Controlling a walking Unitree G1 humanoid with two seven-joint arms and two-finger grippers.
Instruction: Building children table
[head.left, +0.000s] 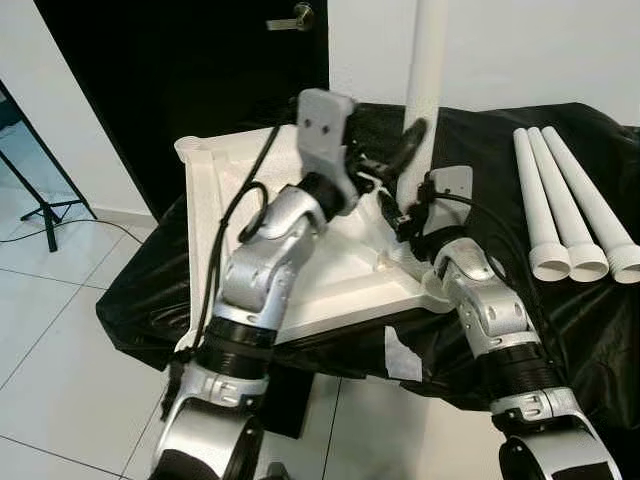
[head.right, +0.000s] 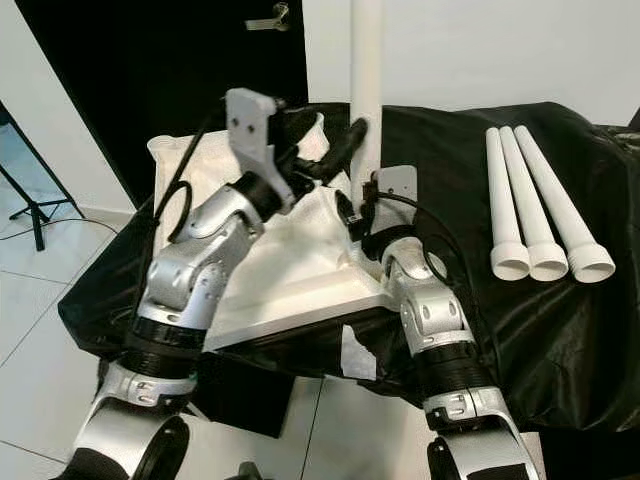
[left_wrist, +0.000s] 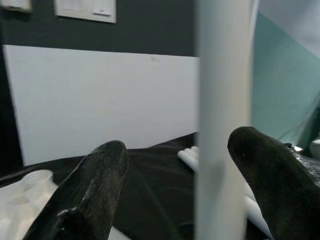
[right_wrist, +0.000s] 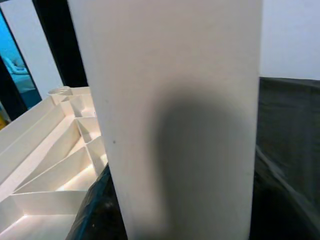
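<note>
An upside-down white tabletop (head.left: 330, 290) with ribbed underside lies on a black-draped table. One white table leg (head.left: 425, 90) stands upright at the tabletop's near right corner socket. My left gripper (head.left: 405, 145) reaches across to that leg partway up; in the left wrist view the leg (left_wrist: 222, 120) stands between its open fingers (left_wrist: 95, 190), close to one and apart from the other. My right gripper (head.left: 408, 212) is low at the leg's base, shut on it; the leg (right_wrist: 175, 100) looms very close in the right wrist view, with dark fingers on either side.
Three spare white legs (head.left: 570, 210) lie side by side on the black cloth (head.left: 590, 330) at the right. A dark doorway (head.left: 180, 80) is behind the table. A tripod foot (head.left: 45, 215) and cable sit on the tiled floor at the left.
</note>
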